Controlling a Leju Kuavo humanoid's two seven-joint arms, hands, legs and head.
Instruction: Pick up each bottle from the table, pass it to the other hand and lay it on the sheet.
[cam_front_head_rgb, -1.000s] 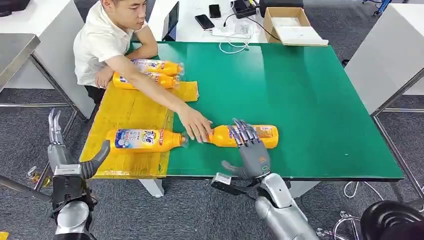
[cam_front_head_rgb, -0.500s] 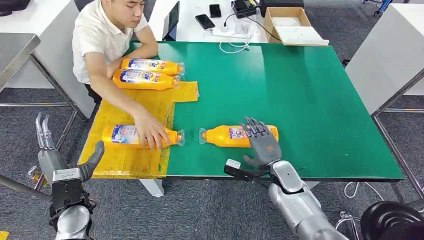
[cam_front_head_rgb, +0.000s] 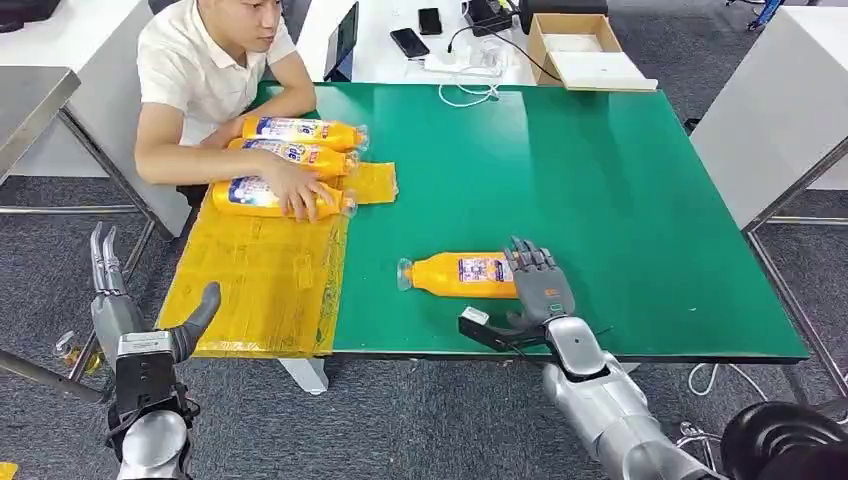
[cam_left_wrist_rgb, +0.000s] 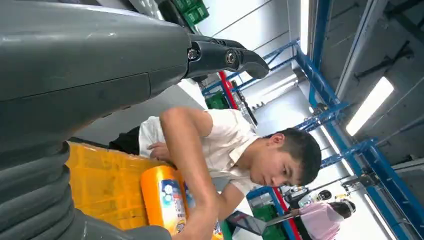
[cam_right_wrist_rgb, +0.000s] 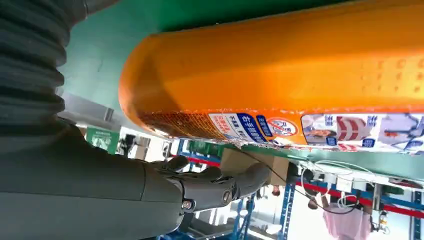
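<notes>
person's arm over sheet far end

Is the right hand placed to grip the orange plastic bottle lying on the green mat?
Probably yes: the right hand is at the base end of the orange plastic bottle, its fingers over it, with nothing between them on the green mat.

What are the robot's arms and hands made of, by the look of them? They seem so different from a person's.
Both arms are smooth silver shells with rounded segments. The right hand is dark grey with slim, jointed metal-looking fingers and a small orange mark on its back. The left hand has long grey fingers and a thick grey thumb above a black wrist block with a pale label. Close up, a grey ribbed cover sits at the base of each thumb.
</notes>
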